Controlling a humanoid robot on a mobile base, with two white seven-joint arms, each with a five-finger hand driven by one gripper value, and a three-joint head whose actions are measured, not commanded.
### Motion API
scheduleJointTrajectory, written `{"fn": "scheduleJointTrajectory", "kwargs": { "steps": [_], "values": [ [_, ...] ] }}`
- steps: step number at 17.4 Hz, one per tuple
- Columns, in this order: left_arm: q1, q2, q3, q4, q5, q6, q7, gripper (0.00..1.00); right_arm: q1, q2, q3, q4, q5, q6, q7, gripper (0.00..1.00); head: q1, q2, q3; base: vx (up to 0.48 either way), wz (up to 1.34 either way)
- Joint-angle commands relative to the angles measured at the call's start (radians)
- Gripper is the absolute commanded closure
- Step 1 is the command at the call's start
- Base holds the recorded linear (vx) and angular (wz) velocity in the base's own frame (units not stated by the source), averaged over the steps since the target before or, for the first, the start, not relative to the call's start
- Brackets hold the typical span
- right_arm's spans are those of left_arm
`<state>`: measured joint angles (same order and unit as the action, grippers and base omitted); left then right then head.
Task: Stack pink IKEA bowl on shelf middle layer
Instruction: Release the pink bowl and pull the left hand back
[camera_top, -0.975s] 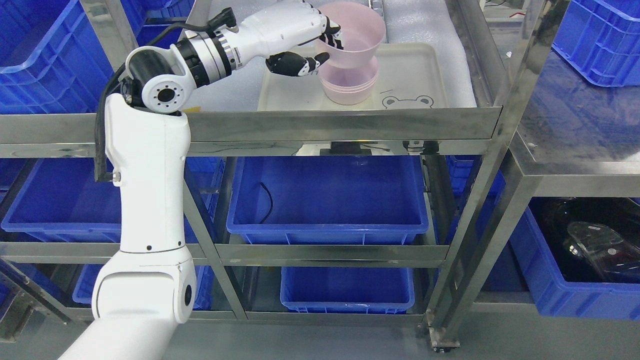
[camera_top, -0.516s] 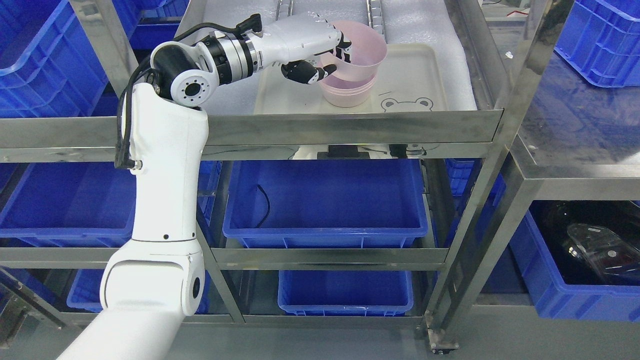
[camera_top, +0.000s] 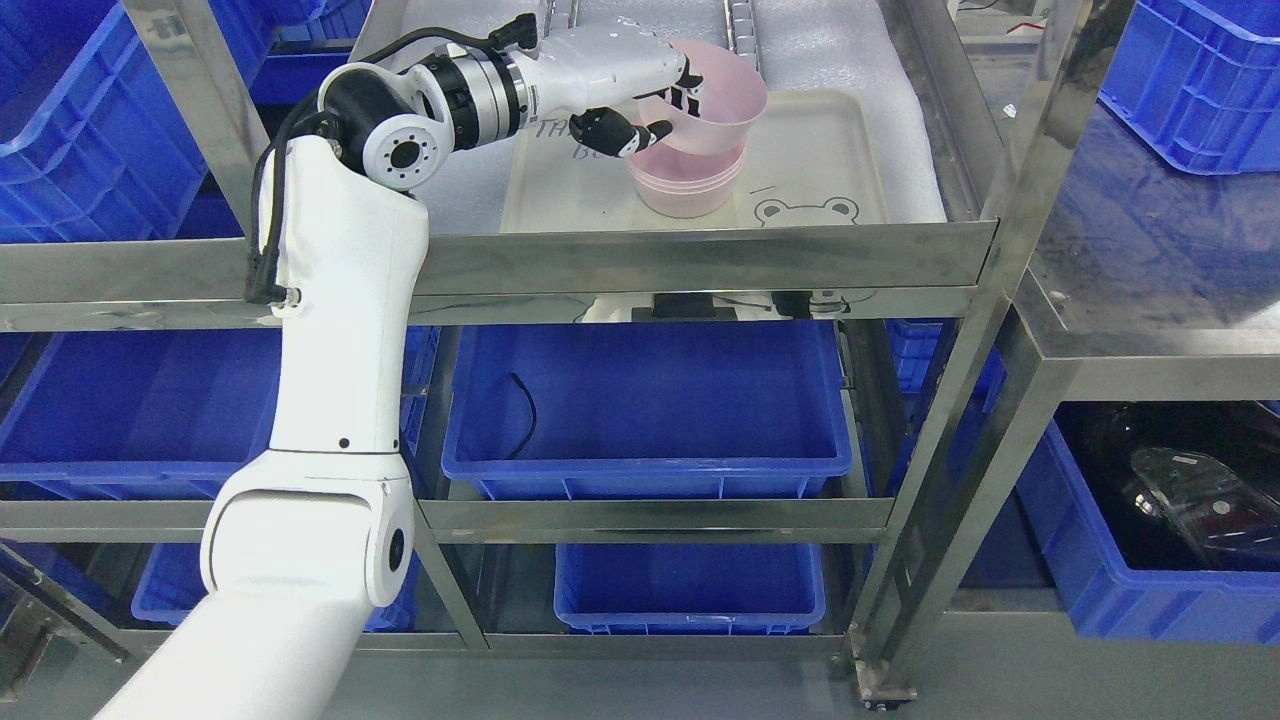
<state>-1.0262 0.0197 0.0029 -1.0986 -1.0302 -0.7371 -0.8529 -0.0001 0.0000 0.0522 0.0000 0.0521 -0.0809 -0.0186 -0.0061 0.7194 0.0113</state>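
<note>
Your left hand (camera_top: 640, 100) grips the pink bowl (camera_top: 715, 100) by its left rim. Since a second ago the bowl has dropped into the stack (camera_top: 688, 188) on the tray (camera_top: 830, 150), tilted, not seated. Level it before release.

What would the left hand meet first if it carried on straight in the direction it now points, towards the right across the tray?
The left hand already grips the upper pink bowl. Beyond the bowl lies bare tray, then probably the shelf's right steel upright; depth is unclear.
</note>
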Motion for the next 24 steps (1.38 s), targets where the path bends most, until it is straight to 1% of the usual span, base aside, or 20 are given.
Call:
{"fn": "scheduleJointTrajectory", "kwargs": {
  "steps": [1,4,9,10,11,13,15,16,17,19,20,21,23,24],
  "values": [
    [0.014,0.014,-0.012,0.059,-0.022,0.005,0.0,0.94,0.005,-0.017,0.0,-0.017,0.0,0.0,0.0,0.0,0.0,0.0,0.0,-0.005,0.02],
    [0.015,-0.001,-0.012,0.065,-0.022,0.005,0.005,0.94,0.003,-0.017,0.0,-0.017,0.0,0.0,0.0,0.0,0.0,0.0,0.0,-0.002,0.01],
    [0.015,0.005,-0.011,0.069,-0.022,0.005,0.006,0.9,0.003,-0.017,0.0,-0.017,0.0,0.0,0.0,0.0,0.0,0.0,0.0,0.002,-0.01],
    [0.017,0.006,-0.011,0.069,-0.022,0.007,0.006,0.83,0.005,-0.017,0.0,-0.017,0.0,0.0,0.0,0.0,0.0,0.0,0.0,0.0,0.0],
    [0.017,0.005,-0.008,0.068,-0.022,0.007,0.006,0.72,0.005,-0.017,0.0,-0.017,0.0,0.0,0.0,0.0,0.0,0.0,0.0,0.0,0.0],
    [0.014,0.005,0.002,0.065,-0.022,0.008,0.006,0.39,0.003,-0.017,0.0,-0.017,0.0,0.0,0.0,0.0,0.0,0.0,0.0,0.0,0.0],
    [0.009,0.012,0.026,0.045,-0.008,0.01,0.003,0.15,0.005,-0.017,0.0,-0.017,0.0,0.0,0.0,0.0,0.0,0.0,0.0,0.0,0.0],
    [0.005,0.013,0.051,0.025,-0.002,0.01,-0.004,0.12,0.003,-0.017,0.0,-0.017,0.0,0.0,0.0,0.0,0.0,0.0,0.0,0.0,0.0],
    [-0.017,-0.001,0.086,0.001,0.042,0.01,-0.012,0.09,0.003,-0.017,0.0,-0.017,0.0,0.0,0.0,0.0,0.0,0.0,0.0,0.0,0.0],
    [-0.066,-0.002,0.094,-0.024,0.236,0.016,-0.031,0.1,0.005,-0.017,0.0,-0.017,0.0,0.0,0.0,0.0,0.0,0.0,0.0,0.0,0.0],
    [-0.064,-0.002,0.088,-0.036,0.327,0.025,-0.032,0.1,0.005,-0.017,0.0,-0.017,0.0,0.0,0.0,0.0,0.0,0.0,0.0,0.0,0.0],
    [-0.045,-0.002,0.072,-0.071,0.391,0.03,-0.032,0.1,0.005,-0.017,0.0,-0.017,0.0,0.0,0.0,0.0,0.0,0.0,0.0,0.0,0.0],
    [0.067,-0.002,-0.042,-0.124,0.452,0.033,-0.018,0.1,0.005,-0.017,0.0,-0.017,0.0,0.0,0.0,0.0,0.0,0.0,0.0,0.0,0.0],
    [0.125,-0.002,-0.102,-0.177,0.472,0.033,-0.005,0.1,0.005,-0.017,0.0,-0.017,0.0,0.0,0.0,0.0,0.0,0.0,0.0,0.0,0.0]
  ]
}}
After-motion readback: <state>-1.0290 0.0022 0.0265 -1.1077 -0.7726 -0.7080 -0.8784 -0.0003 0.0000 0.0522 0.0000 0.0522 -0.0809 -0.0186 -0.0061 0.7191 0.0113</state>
